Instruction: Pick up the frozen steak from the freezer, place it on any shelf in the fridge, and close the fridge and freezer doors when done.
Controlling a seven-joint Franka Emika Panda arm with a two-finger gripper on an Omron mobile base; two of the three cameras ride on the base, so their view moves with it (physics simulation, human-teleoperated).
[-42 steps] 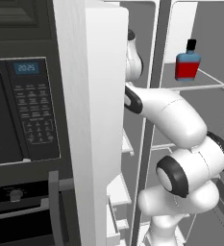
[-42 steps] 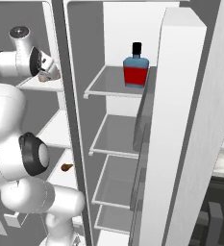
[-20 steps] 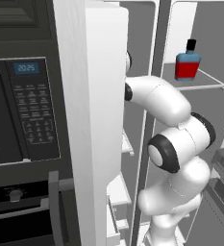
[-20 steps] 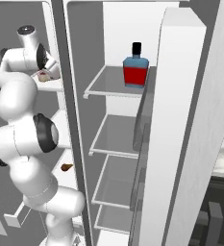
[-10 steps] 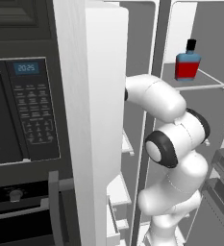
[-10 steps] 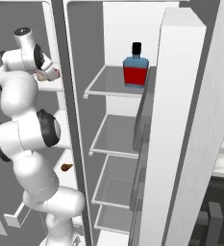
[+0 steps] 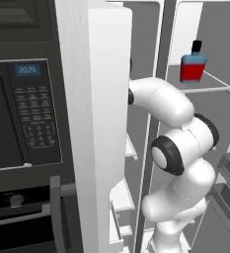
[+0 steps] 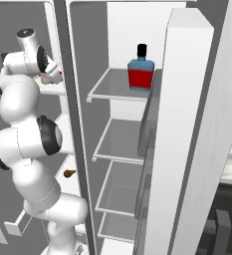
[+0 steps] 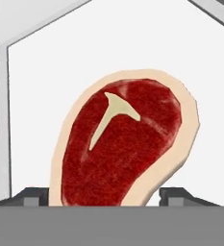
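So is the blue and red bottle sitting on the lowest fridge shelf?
No, the bottle stands upright on the top glass shelf of the fridge, with three shelves showing below it.

The microwave (image 7: 18, 113) display (image 7: 27, 69) reads 20:25

Arm (image 7: 178, 143) reaches behind freezer door (image 7: 94, 123) — bottle (image 7: 192, 63) shelved.

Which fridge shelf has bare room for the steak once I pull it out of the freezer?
The fridge shelves under the top one look bare across their width, bordered by the centre divider and the door. The top shelf carries a blue and red bottle toward its right; its left part is free. The steak sits between the gripper fingertips.
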